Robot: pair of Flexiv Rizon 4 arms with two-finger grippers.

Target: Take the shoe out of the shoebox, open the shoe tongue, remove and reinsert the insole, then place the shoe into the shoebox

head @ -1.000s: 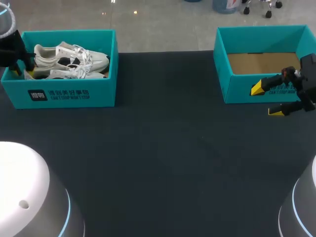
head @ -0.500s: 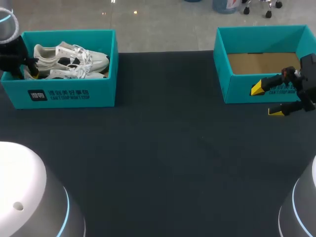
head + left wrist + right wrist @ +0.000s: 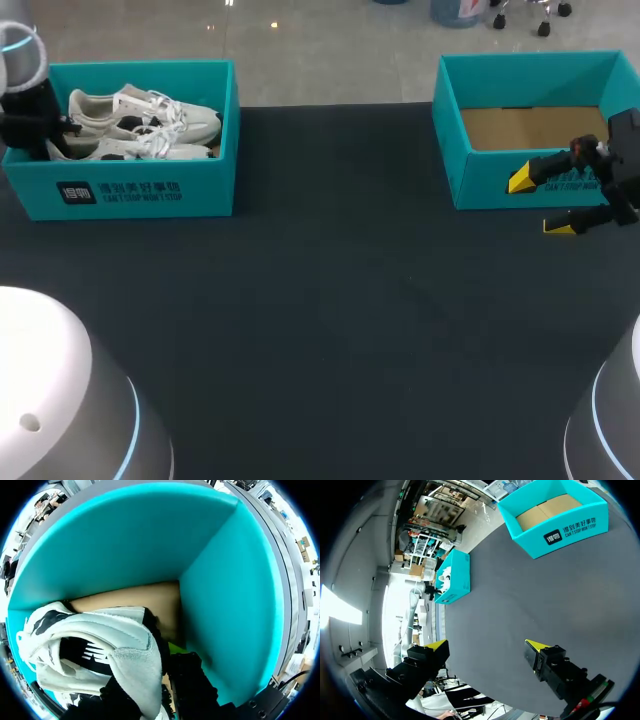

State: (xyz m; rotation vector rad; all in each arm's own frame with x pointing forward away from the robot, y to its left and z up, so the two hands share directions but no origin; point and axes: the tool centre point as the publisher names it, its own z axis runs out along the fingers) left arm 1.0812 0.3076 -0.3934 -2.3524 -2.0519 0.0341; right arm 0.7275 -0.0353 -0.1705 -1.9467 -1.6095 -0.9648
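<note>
Shoe [image 3: 125,150] lies in shoebox [image 3: 130,190], table's 10 o'clock. Left gripper [image 3: 40,128] sits at its heel; I can't tell if it's clamped. Right gripper [image 3: 540,203] spread apart, 2 o'clock. I'd confirm the heel grip, then lift straight up clear of the wall.

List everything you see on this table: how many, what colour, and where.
Table: one, black, under everything.
Box with shoes: one, teal, far left corner.
Empty box: one, teal with a brown floor, far right.
Shoes: two, white with black patches, lying side by side in the left box.
Left arm: one, black and grey, jaws down inside the left box at the shoes' heels.
Right arm: one, black, yellow-tipped jaws open by the empty box's front.
</note>
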